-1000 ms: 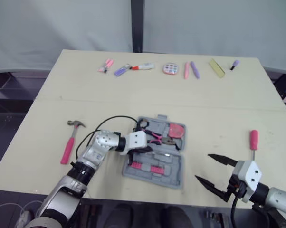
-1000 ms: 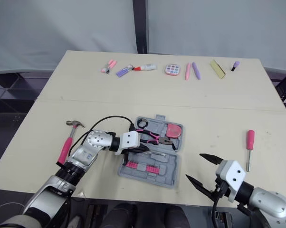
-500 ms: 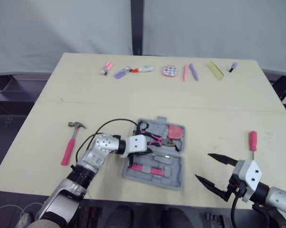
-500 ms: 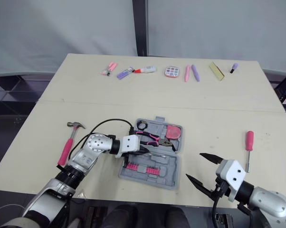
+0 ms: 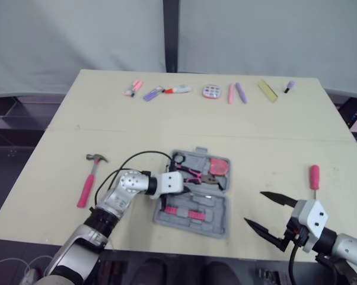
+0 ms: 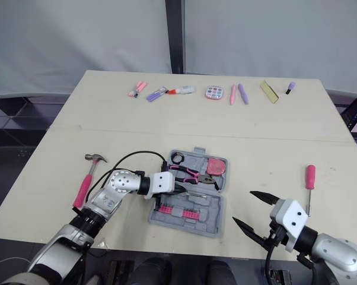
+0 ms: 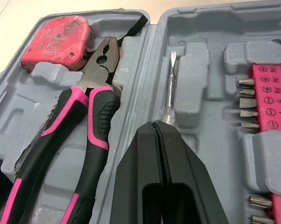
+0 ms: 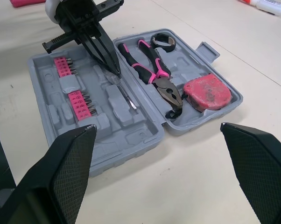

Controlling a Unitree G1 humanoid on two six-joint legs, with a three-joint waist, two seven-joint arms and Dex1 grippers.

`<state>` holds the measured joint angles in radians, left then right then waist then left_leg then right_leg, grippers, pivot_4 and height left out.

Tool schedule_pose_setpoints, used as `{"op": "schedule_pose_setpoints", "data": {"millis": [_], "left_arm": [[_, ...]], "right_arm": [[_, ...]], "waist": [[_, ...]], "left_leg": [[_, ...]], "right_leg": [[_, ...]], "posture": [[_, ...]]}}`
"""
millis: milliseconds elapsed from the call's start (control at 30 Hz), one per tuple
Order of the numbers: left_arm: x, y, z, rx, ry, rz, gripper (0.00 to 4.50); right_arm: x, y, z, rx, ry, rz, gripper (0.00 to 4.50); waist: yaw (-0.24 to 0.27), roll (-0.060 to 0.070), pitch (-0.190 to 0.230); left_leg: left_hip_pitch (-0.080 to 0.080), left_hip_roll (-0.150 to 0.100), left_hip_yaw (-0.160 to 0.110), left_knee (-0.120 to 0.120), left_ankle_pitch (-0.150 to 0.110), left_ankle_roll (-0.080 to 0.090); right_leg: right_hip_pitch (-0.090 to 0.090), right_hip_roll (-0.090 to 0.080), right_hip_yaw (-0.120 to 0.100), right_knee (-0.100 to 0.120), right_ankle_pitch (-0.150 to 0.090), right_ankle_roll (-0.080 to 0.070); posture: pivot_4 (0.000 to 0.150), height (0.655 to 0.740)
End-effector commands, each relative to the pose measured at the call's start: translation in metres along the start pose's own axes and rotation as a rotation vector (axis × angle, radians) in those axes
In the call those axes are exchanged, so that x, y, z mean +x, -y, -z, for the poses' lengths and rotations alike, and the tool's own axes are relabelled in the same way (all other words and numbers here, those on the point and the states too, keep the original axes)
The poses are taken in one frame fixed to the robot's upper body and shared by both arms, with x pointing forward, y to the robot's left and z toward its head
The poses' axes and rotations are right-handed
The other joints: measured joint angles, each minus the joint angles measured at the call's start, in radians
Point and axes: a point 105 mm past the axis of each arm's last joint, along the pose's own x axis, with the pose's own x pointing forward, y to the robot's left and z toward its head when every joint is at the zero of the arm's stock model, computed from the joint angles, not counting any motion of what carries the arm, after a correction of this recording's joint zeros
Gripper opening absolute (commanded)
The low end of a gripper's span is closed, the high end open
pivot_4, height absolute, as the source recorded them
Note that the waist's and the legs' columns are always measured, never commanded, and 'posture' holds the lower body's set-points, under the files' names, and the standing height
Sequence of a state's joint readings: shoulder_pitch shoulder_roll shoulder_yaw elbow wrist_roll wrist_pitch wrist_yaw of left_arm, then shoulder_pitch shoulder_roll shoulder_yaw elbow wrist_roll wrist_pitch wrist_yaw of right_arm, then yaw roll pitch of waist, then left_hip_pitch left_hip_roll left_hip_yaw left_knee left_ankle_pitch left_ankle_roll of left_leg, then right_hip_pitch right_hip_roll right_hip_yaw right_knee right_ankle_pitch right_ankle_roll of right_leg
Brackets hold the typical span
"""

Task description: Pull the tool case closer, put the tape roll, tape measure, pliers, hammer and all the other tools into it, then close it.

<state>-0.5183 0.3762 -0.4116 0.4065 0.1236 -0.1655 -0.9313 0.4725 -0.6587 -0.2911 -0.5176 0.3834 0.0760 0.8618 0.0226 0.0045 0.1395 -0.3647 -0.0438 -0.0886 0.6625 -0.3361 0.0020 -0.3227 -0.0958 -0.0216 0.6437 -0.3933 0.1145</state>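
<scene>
The grey tool case (image 5: pixel 219 209) lies open in the middle of the table. In it are the black tape roll (image 5: pixel 178 158), the pink-handled pliers (image 7: pixel 96 84), the red tape measure (image 7: pixel 56 39), pink bit holders (image 7: pixel 271 102) and a small screwdriver (image 7: pixel 171 79) in its slot. My left gripper (image 7: pixel 155 123) is shut, with its tips resting on that screwdriver's handle end. The pink-handled hammer (image 5: pixel 88 178) lies on the table left of the case. A pink screwdriver (image 5: pixel 314 177) lies at the right. My right gripper (image 5: pixel 253 208) hangs open and holds nothing, near the front edge right of the case.
A row of small items, pink and purple pens (image 5: pixel 236 92), a round pink piece (image 5: pixel 212 91) and a yellow strip (image 5: pixel 268 90), lies along the table's far edge. My left arm's black cable (image 5: pixel 137 157) loops over the table beside the case.
The camera has shifted a little. My left gripper stays shut in the case and has edged slightly toward the front. The right gripper has not moved.
</scene>
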Motion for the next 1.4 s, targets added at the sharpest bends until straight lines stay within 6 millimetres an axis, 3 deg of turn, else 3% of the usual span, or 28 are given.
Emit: {"op": "schedule_pose_setpoints", "data": {"millis": [33,333,467,1033,1233,1400], "left_arm": [[0.005,0.044,0.052,-0.104,-0.193,0.135,0.05],[0.008,0.054,0.059,-0.12,-0.217,0.157,0.05],[0.009,0.057,0.061,-0.128,-0.222,0.161,0.05],[0.011,0.068,0.065,-0.175,-0.237,0.19,0.05],[0.008,0.053,0.048,-0.237,-0.123,0.122,0.05],[-0.01,0.025,0.015,-0.294,0.063,0.029,0.05]], "right_arm": [[-0.002,0.003,-0.011,-0.032,0.027,0.008,4.5],[-0.003,0.004,-0.011,-0.032,0.025,0.009,4.5],[-0.004,0.004,-0.011,-0.031,0.022,0.008,4.5],[-0.005,0.003,-0.011,-0.028,0.014,-0.004,4.5],[-0.004,0.003,-0.01,-0.028,0.015,-0.007,4.5],[-0.001,0.004,-0.01,-0.029,0.022,-0.011,4.5]], "waist": [[0.0,0.0,-0.001],[0.0,0.0,-0.007],[0.0,0.002,-0.01],[0.0,0.003,-0.02],[0.0,0.003,-0.021],[-0.004,0.003,-0.017]], "left_leg": [[0.0,0.0,0.0,0.0,0.0,0.0],[0.007,0.0,0.0,-0.003,-0.001,0.001],[0.013,0.0,0.0,-0.007,-0.001,0.001],[0.014,0.0,0.0,-0.01,-0.001,0.001],[0.013,0.0,0.0,-0.01,-0.001,0.001],[0.012,0.002,0.0,-0.011,-0.001,0.001]], "right_leg": [[0.0,0.0,0.0,0.0,0.0,0.0],[0.007,0.0,0.001,-0.002,0.0,0.0],[0.018,0.0,0.001,-0.017,0.0,0.0],[0.018,0.0,0.002,-0.018,0.0,0.0],[0.018,0.0,0.003,-0.02,0.0,0.0],[0.018,0.001,0.003,-0.022,0.0,0.0]], "posture": [[0.15,0.74],[0.15,0.74],[0.15,0.74],[0.15,0.74],[0.15,0.74],[0.15,0.74]]}}
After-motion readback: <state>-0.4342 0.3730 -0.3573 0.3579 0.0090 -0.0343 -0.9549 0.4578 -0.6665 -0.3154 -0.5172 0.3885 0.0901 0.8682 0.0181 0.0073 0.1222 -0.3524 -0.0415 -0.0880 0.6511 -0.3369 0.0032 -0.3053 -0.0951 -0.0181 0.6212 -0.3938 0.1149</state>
